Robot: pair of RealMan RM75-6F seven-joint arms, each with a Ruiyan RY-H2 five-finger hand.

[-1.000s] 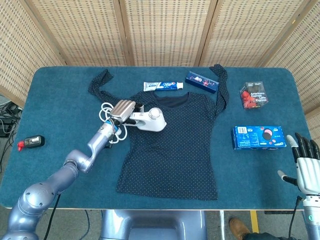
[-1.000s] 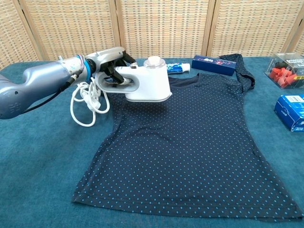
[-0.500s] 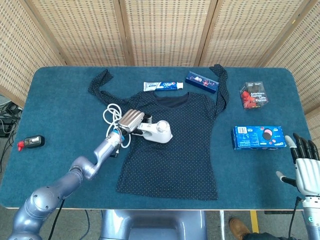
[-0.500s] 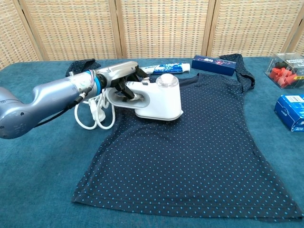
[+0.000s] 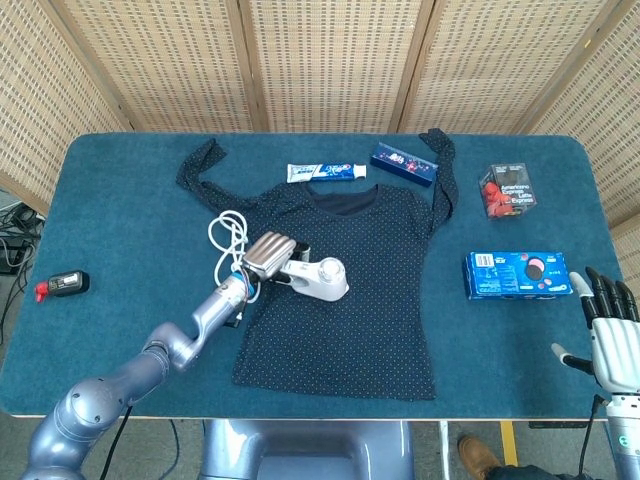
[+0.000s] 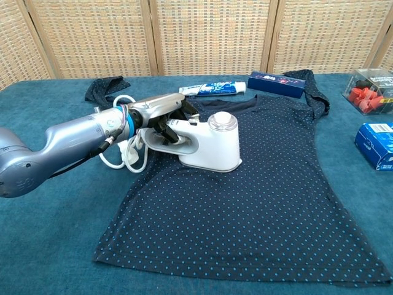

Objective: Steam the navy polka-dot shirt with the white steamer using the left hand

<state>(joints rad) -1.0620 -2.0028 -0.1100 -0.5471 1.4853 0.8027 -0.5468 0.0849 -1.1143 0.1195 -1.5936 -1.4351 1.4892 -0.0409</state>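
The navy polka-dot shirt [image 5: 345, 300] [image 6: 258, 184] lies flat in the middle of the blue table. My left hand [image 5: 270, 254] [image 6: 161, 114] grips the handle of the white steamer [image 5: 322, 279] [image 6: 212, 146], which rests on the shirt's left chest area. The steamer's white cord [image 5: 228, 240] [image 6: 126, 153] loops on the table beside the shirt's left edge. At the table's front right corner my right hand [image 5: 608, 325] stays open with fingers spread, holding nothing.
A toothpaste tube [image 5: 326, 172] [image 6: 212, 88] and a dark blue box [image 5: 404, 164] [image 6: 276, 84] lie behind the collar. A clear box of red items [image 5: 508, 190] [image 6: 368, 86] and a blue cookie box [image 5: 518, 275] [image 6: 376, 144] sit right. A small black-and-red device [image 5: 62, 285] is far left.
My left hand has slid the steamer down and to the right across the shirt, from near the left shoulder toward the chest. The cord trailed after it. The right hand stayed put.
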